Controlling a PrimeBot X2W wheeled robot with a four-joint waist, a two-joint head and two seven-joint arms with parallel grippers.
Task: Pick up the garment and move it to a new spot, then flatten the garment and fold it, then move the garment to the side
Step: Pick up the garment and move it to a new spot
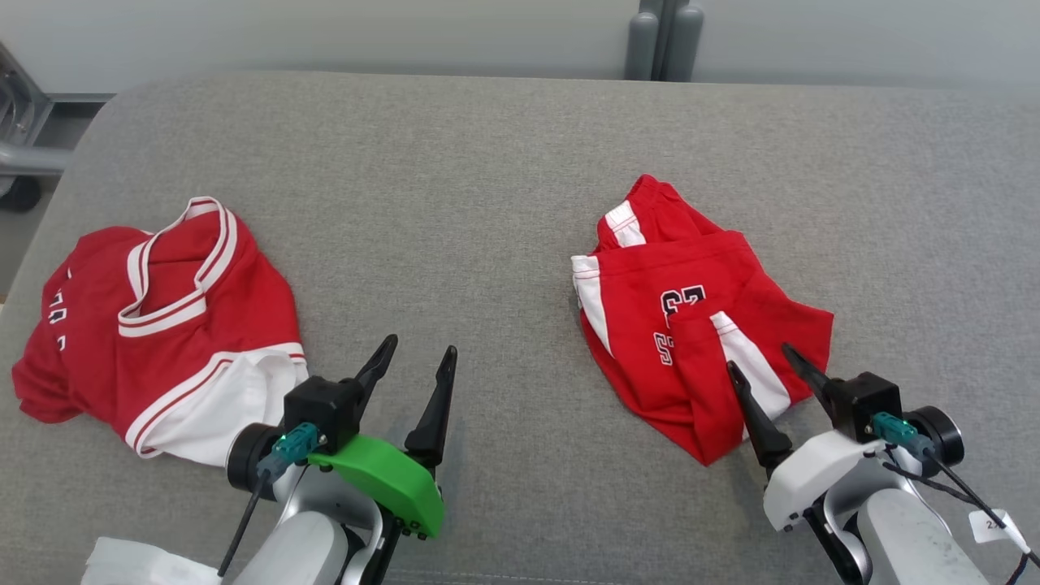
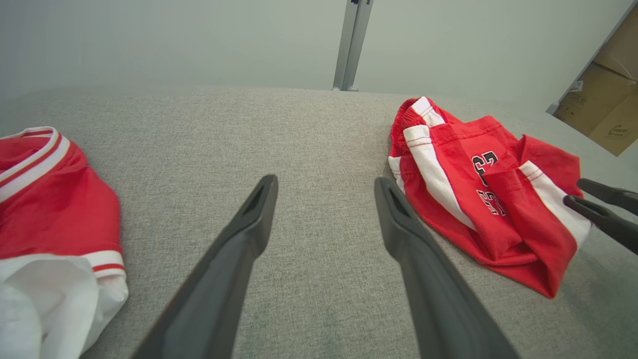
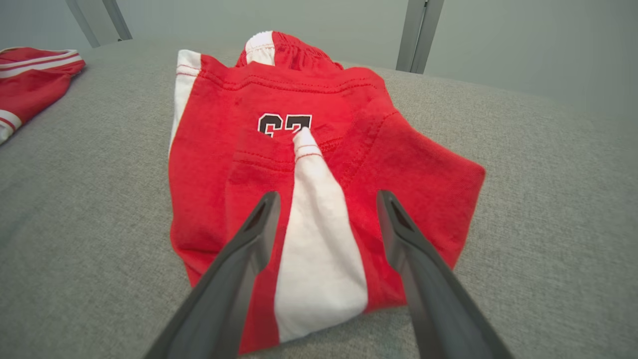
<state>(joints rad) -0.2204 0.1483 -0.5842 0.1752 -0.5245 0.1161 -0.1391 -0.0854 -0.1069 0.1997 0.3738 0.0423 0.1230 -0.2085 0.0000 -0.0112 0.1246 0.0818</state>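
Note:
A crumpled pair of red shorts point(image 1: 642, 341) point(image 2: 458, 149) point(image 3: 219, 124) with white side stripes and black numerals lies on the right of the grey padded surface point(image 1: 487, 203). My right gripper point(image 1: 759, 357) point(image 3: 327, 195) point(image 2: 574, 191) hovers open over the near edge of the shorts, its fingers on either side of a white stripe, with nothing pinched between them. A red jersey top point(image 1: 236, 301) point(image 2: 50, 199) point(image 3: 30, 75) with white trim lies bunched on the left. My left gripper point(image 1: 419, 348) point(image 2: 325, 182) stands open over bare surface just right of the jersey, holding nothing.
Bare grey surface stretches between the two garments and behind them. A white cloth point(image 1: 130, 565) shows at the bottom left by my left arm. Grey posts point(image 1: 662, 32) stand beyond the far edge, and cardboard boxes point(image 2: 613, 99) sit off to the right.

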